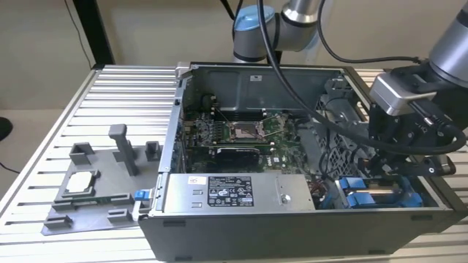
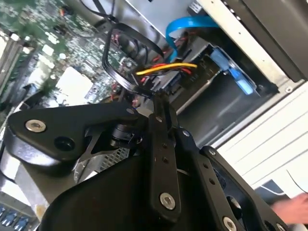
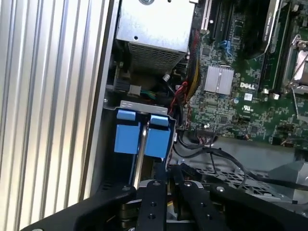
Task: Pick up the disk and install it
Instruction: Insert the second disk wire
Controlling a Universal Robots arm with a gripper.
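Disk: the disk [image 1: 382, 193], silver metal framed by a blue plastic bracket, is sitting edge-up in the drive bay at the near corner of the case, on the exterior view's right; in the first wrist view its blue tabs [image 3: 143, 138] are standing just beyond the hand.
Hand: the hand [image 1: 386, 171] is hovering directly over the disk; in both wrist views its dark fingers [image 3: 153, 192] are lying close together, but whether they are clenching the disk's edge I cannot tell.
Handling, judged: the disk is likely behaving as a stiff, fairly heavy, shock-sensitive block; the bare metal is probably slippery, so the blue bracket edges are offering the safer purchase.
Computer case: the open case [image 1: 168, 164] is holding a green motherboard [image 1: 241, 131], a long grey metal box [image 1: 234, 192] with a black-white label along the near wall, and bundled cables [image 2: 163, 70] beside the bay.
Grey fixture: a grey fixture [image 1: 87, 208] is lying on the counter [image 1: 117, 93], on the exterior view's left, well apart from the case interior; what its slots are carrying is unclear.
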